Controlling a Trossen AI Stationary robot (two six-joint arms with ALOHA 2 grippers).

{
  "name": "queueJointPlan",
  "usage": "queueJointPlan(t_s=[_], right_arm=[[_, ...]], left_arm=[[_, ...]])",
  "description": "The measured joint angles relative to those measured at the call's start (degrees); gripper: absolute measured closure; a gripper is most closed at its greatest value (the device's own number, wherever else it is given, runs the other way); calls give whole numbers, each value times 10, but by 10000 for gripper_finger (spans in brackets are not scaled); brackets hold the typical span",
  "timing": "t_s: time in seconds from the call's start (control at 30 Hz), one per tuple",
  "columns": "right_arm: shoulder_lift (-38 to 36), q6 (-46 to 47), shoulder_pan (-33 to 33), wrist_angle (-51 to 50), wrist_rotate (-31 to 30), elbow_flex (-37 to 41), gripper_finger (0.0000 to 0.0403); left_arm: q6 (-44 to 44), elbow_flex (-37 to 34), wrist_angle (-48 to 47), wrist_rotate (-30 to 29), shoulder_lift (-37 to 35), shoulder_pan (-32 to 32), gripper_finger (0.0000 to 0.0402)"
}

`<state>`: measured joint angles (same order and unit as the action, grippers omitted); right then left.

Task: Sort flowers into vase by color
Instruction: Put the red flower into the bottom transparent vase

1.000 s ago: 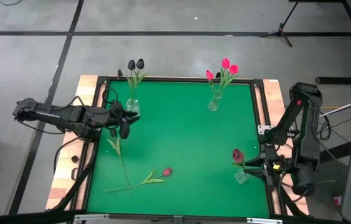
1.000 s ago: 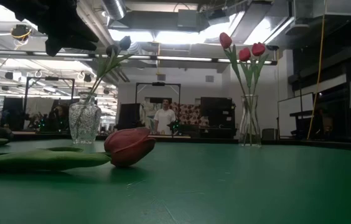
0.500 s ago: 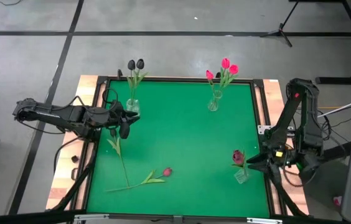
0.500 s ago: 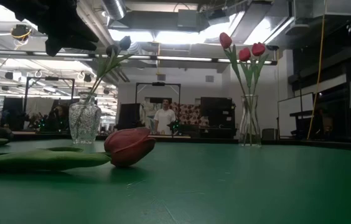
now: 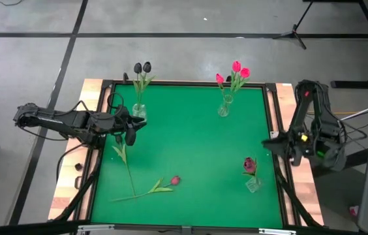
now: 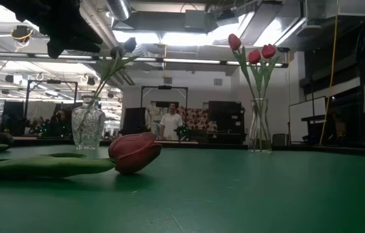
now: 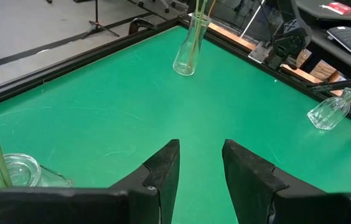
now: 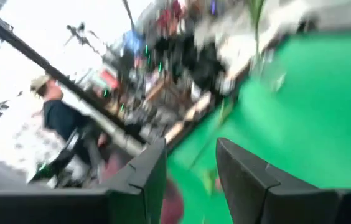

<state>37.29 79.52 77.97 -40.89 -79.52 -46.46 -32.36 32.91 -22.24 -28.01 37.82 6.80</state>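
3 glass vases are standing on the green table (image 5: 190, 137). The far-left vase (image 5: 139, 109) is holding 2 black tulips (image 5: 141, 67); the far-right vase (image 5: 224, 106) is holding 3 pink tulips (image 5: 237, 72); the near-right vase (image 5: 253, 183) is holding 1 maroon tulip (image 5: 249, 163). 2 more are lying flat near the left edge: a red-headed tulip (image 5: 175, 180) w/ its stem running left, and a second stem (image 5: 125, 160) whose head is hard to make out.

The left gripper (image 5: 132, 128) is hovering just beside the black-tulip vase, fingers (image 7: 163, 171) apart, nothing between them. The right gripper (image 5: 270, 144) is rising at the right edge, beyond the maroon vase, fingers parted, holding nothing.

The table's center is lying wide open.

The right wrist view is blurring heavily. A person (image 6: 169, 121) is standing in the room beyond.
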Motion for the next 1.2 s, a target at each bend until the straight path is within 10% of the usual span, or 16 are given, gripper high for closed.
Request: queueJointPlan(t_s=[0.63,1.0,1.2], right_arm=[[-6,-591,-51,146,-65,-142,262],[39,-950,-269,307,329,-176,262],[83,-1009,-400,358,392,-177,262]], left_arm=[[5,0,0,8,0,0,282],[-1,0,31,160,0,0,282],[-2,0,39,235,0,0,282]])
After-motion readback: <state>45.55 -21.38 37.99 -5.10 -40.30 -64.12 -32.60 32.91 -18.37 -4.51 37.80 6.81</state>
